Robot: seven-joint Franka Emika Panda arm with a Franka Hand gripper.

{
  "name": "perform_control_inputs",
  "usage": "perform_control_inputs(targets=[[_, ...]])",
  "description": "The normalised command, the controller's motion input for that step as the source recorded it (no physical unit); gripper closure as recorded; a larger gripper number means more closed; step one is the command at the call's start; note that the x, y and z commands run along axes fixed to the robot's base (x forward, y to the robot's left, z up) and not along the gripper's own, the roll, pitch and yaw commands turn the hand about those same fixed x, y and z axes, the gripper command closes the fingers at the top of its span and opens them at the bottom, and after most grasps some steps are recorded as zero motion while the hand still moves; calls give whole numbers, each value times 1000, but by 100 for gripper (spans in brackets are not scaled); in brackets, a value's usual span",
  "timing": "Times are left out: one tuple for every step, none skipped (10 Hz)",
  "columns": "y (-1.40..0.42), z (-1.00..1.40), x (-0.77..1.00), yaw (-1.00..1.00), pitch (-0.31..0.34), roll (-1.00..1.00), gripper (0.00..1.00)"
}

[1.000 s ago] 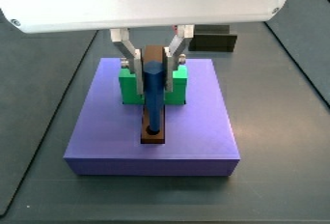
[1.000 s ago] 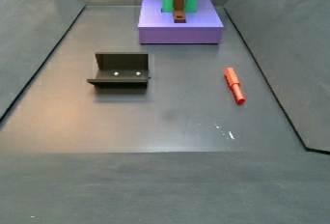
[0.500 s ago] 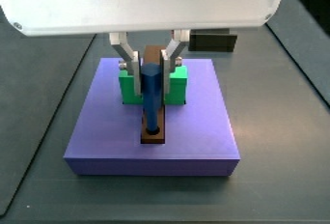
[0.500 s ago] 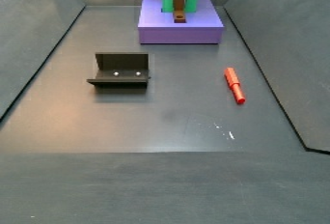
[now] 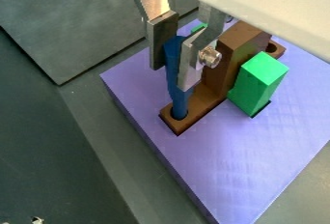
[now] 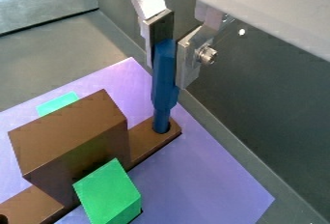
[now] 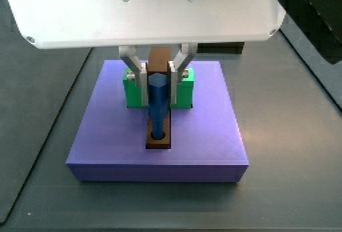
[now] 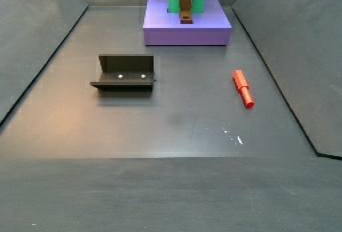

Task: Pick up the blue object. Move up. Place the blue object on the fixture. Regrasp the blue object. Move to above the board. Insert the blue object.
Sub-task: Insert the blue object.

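The blue object is a peg that stands upright with its lower end in a hole of the brown piece on the purple board. It shows in both wrist views. My gripper is over the board with its fingers on either side of the peg's top, pads against it. In a side view the board shows at the far end and the gripper is out of frame.
A green block stands beside the brown piece on the board. The dark fixture stands on the floor left of the middle. A red peg lies on the floor to its right. Dark walls edge the floor.
The white wrist body has come lower in the side view and hides more of the fingers. The blue peg stays upright in the brown piece.
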Motion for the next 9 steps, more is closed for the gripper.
perform_control_inputs(targets=[[0,-266,117,0,0,46,100],[0,-406,149,0,3,69,100],[0,-503,137,-14,0,41,100],[0,-540,100,-54,0,50,100],[0,-574,63,-60,0,63,100],[0,-651,40,-91,0,80,100],[0,-634,34,-100,0,83,100],[0,-237,111,0,0,0,100],[-189,-111,97,63,-26,-36,100]])
